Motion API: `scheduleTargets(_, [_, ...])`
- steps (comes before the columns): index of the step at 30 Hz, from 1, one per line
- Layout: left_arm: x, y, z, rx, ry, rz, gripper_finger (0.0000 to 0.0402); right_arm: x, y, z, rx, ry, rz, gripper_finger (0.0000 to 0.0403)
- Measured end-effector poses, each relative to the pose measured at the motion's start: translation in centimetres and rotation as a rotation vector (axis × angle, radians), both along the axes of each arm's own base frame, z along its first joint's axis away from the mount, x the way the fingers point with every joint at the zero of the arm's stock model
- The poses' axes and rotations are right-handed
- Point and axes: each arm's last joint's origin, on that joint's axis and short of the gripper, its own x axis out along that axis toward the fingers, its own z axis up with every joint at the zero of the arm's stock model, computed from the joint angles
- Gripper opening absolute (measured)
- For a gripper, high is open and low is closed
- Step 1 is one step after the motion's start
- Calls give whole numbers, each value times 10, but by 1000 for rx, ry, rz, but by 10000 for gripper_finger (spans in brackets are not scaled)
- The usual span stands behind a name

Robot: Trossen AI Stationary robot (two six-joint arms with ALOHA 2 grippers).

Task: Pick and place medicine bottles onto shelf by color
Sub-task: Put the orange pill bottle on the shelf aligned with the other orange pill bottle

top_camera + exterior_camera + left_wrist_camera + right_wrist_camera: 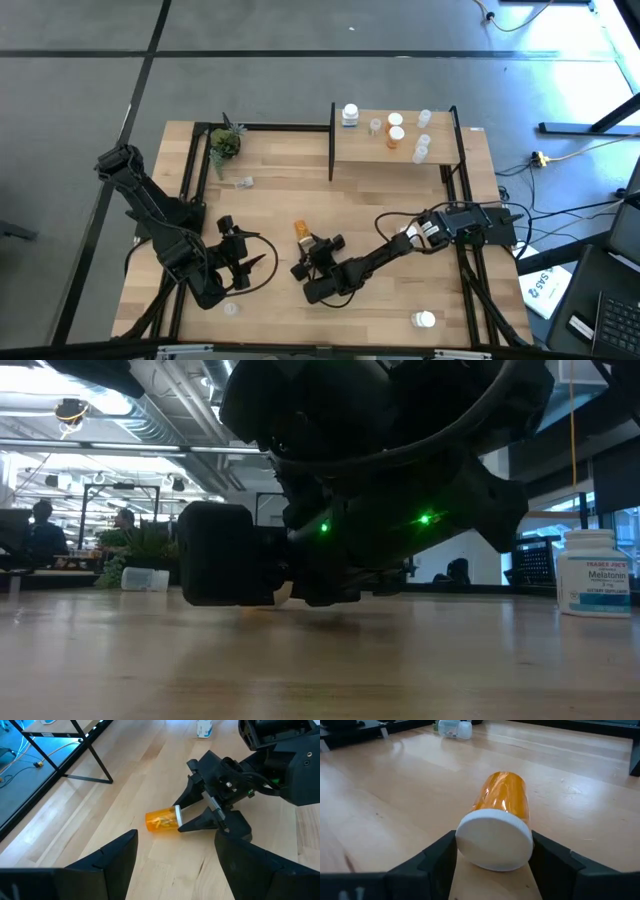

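Where the table (270, 200) is bare at its middle, an orange bottle (300, 231) lies on its side, white cap pointing toward the right end effector (312, 249).

Right end effector: low at the table's middle, fingers apart, one on each side of the orange bottle's white cap (494, 840); the cap sits between them at the fingertips, and whether they press on it cannot be told. The orange body extends away beyond the fingers (197, 822).

Left end effector (243, 262): near left part of the table, fingers apart, holding nothing, well apart from the orange bottle.

Shelf (395, 155): raised wooden board at the far right between black posts. On it stand a white bottle (349, 115), an orange bottle with white cap (396, 134), and several clear or white ones beside them.

Loose bottles on the table: a clear one lying near the far left (243, 182); a white one at the near right (425, 319); a small clear one at the near left (231, 309).

Potted plant (225, 143): far left corner.
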Motion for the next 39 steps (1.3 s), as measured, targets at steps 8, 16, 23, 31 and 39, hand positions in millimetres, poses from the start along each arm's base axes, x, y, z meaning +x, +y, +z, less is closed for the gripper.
scheduleTargets(8, [0,0,0,0,0,0,259,-3,5,6,-15,16,17,215])
scheduleTargets(16, [0,0,0,0,0,0,259,-11,13,24,-26,70,48,215])
scheduleTargets(23, [0,0,0,1,0,0,259,-26,19,62,24,138,103,215])
scheduleTargets(31, [0,0,0,0,0,0,259,-56,23,111,197,289,201,215])
scheduleTargets(39, [0,0,0,0,0,0,259,-74,19,153,348,434,369,214])
